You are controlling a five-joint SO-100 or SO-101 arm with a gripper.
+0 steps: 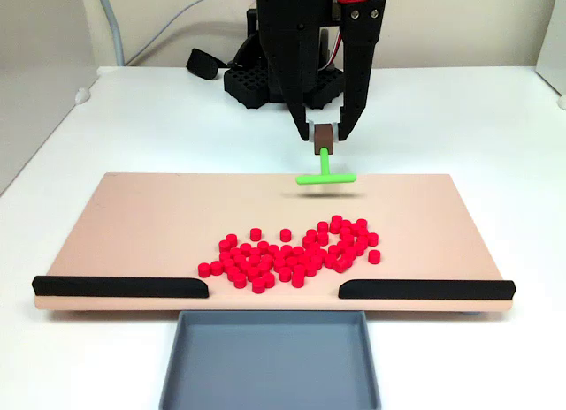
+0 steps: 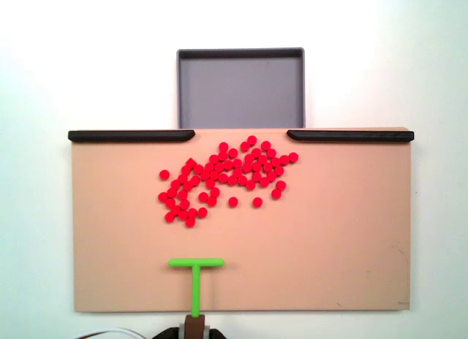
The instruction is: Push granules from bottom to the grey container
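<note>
Gripper (image 1: 325, 138) is clamped on the green T-tool (image 1: 325, 175), hovering behind the granules (image 2: 223, 178) mid-board, so next it should lower and sweep them through the gap into the grey container (image 2: 240, 90).

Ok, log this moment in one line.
end effector: shut on green T-shaped tool | tiny red cylindrical granules: on beige board | slate-grey rectangular tray: empty

bright, even, soft indoor light in both fixed views.
white table (image 2: 439, 61) nearly blown out; faint blurred shadow under the green t-shaped tool (image 1: 325, 177); focus slightly soft.
</note>
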